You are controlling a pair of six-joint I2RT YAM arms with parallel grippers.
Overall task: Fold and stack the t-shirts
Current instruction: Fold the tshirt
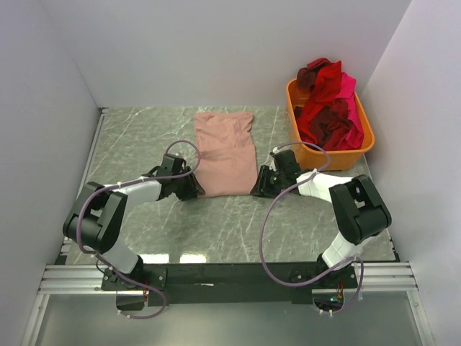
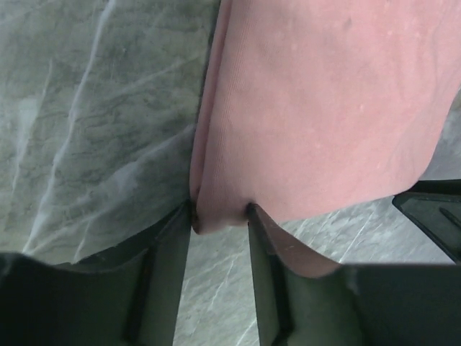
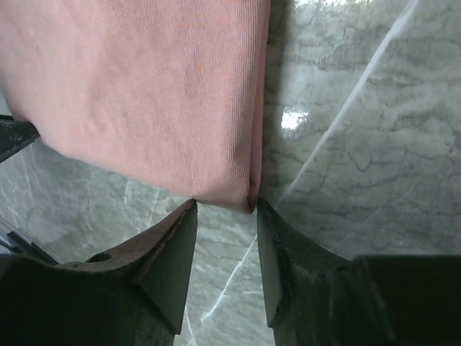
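Note:
A dusty pink t-shirt [image 1: 227,151] lies folded into a long strip on the table's middle, its print hidden. My left gripper [image 1: 194,189] is at its near left corner, and my right gripper [image 1: 259,189] is at its near right corner. In the left wrist view the shirt's corner [image 2: 324,108] sits between the tips of my left gripper [image 2: 220,209], whose jaws stand apart. In the right wrist view the other corner [image 3: 144,86] sits between the spread tips of my right gripper [image 3: 225,205]. Red, maroon and hot pink shirts [image 1: 331,104] are heaped in the tub.
The orange plastic tub [image 1: 338,155] stands at the back right, close to my right arm. Grey walls close in the left, back and right sides. The marble tabletop [image 1: 144,137] shows on both sides of the pink shirt.

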